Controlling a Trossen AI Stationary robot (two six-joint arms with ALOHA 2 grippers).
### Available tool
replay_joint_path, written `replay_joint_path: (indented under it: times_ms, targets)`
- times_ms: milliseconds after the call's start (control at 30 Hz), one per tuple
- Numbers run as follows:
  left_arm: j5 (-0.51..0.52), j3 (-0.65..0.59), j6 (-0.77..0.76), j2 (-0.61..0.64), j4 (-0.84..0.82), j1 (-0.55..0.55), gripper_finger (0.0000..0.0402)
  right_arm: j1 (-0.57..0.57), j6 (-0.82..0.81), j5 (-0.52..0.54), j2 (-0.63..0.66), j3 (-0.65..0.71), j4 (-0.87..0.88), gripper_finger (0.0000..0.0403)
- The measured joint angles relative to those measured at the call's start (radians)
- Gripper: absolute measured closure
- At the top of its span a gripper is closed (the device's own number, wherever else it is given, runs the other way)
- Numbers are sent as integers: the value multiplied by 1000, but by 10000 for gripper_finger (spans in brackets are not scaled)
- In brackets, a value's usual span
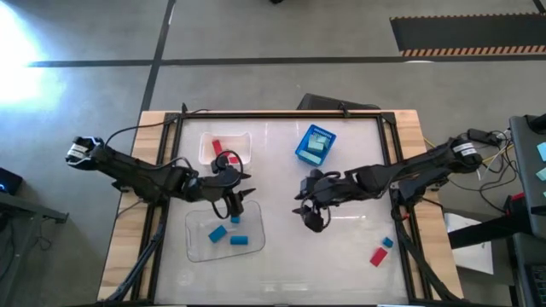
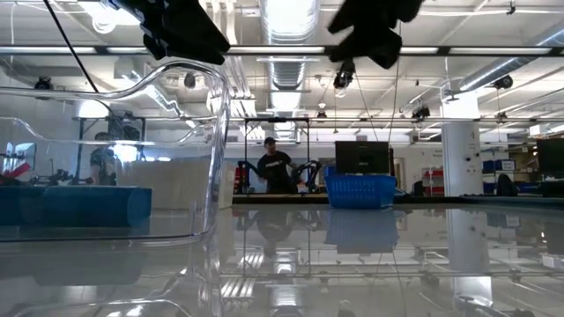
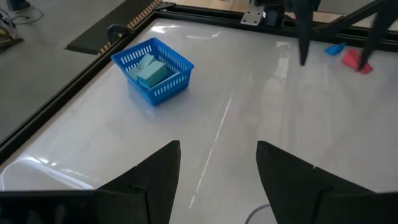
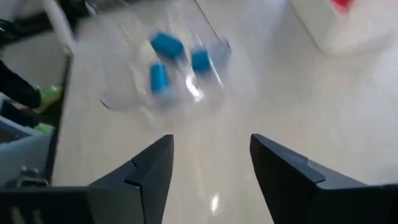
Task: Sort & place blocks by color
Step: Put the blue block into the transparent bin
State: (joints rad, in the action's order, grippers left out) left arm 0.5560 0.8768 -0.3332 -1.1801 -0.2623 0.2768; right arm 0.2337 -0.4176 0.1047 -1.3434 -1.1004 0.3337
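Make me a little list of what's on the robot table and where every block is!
clear tray: three blue blocks inside
white tray: red blocks inside
blue basket: mint blocks inside
loose blocks: one red block and one small blue block near the right front corner
left gripper: open, empty, over the table between the two trays
right gripper: open, empty, mid-table

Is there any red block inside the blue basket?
No, in the left wrist view the blue basket holds only pale teal blocks.

The white table (image 1: 281,256) holds 2 trays, a blue bin (image 1: 315,143), 2 loose blocks (image 1: 381,251).
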Motion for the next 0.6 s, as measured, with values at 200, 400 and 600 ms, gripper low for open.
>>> replay_joint_path:
  times_ms: [200,400,600]
  targets:
    - [1,-1,0,-1,0,0,207,4,-174,-3,-29,-43,322,218]
    - [2,-3,0,-1,0,0,207,27,-448,-116,-34,-19,602,233]
    - [2,-6,1,-1,0,0,207,145,-706,-282,-27,37,758,240]
